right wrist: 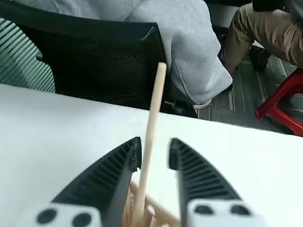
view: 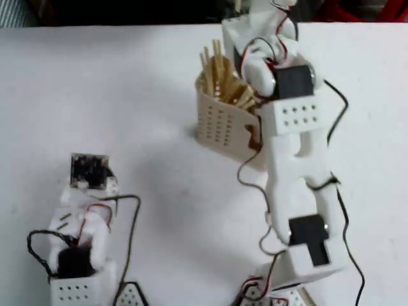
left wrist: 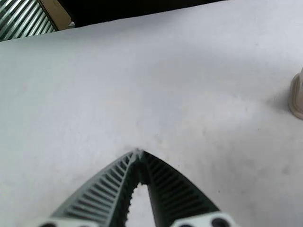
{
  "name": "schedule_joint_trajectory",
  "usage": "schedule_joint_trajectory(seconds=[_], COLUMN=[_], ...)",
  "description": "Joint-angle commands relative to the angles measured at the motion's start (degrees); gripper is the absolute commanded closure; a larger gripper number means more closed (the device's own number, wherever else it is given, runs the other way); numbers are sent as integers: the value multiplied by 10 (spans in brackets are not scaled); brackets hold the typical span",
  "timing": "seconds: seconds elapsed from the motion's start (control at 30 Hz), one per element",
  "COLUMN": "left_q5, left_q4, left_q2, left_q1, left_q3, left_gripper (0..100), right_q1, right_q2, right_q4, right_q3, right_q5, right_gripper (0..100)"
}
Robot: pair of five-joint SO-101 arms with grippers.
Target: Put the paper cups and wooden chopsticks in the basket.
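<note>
The right arm (view: 293, 159) stretched from its base at the near edge across the white surface (view: 127, 83), its white shell segments, black motor blocks and red and black wires lying in line towards the basket (view: 220, 124). Its wrist hung above the basket's rim. In the right wrist view the right tool (right wrist: 155, 146) stood partly open, with one chopstick (right wrist: 154, 113) rising upright between the dark, ribbed fingers (right wrist: 113, 179). The stick ran close along one finger, and a clear gap separated it from the other. More pale sticks showed below the tips.

The left arm (view: 80, 255) sat folded low at the near left corner, well apart from the basket. Its left tool (left wrist: 138, 153) pointed out over the bare surface. The two ribbed, wedge-shaped fingers met at their tips and held nothing.

The basket was cream plastic, its wall pierced by a grid of small round holes, and it leaned slightly. The bundle of wooden chopsticks (view: 223, 80) stood inside it, slender, round and light tan, fanning out above the rim. A pale rounded edge (left wrist: 297, 94) showed at the side of the left wrist view, with too little visible to tell what it was. A black mesh chair (right wrist: 94, 52) stood behind the surface.
</note>
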Motion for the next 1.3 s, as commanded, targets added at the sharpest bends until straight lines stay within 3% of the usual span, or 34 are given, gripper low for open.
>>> schedule_joint_trajectory(seconds=[0.0,0.23,0.43,0.9,1.1,1.27], left_q5=[-45,-51,-51,-52,-51,-51], left_q4=[-32,-32,-32,-31,-31,-31], left_q2=[-5,-5,-5,-5,-5,-5], left_q1=[-3,-2,-2,-2,-2,0], left_q3=[9,10,11,11,11,11], left_gripper=[973,973,973,973,973,973], right_q1=[-18,-32,-32,-44,-68,-65], right_q2=[-77,-155,-177,-193,-284,-326], right_q4=[58,180,242,215,320,351], right_q3=[-12,-11,-11,-21,-14,76], right_q5=[-7,-7,-7,-5,-4,-4], right_gripper=[846,980,981,981,981,981])
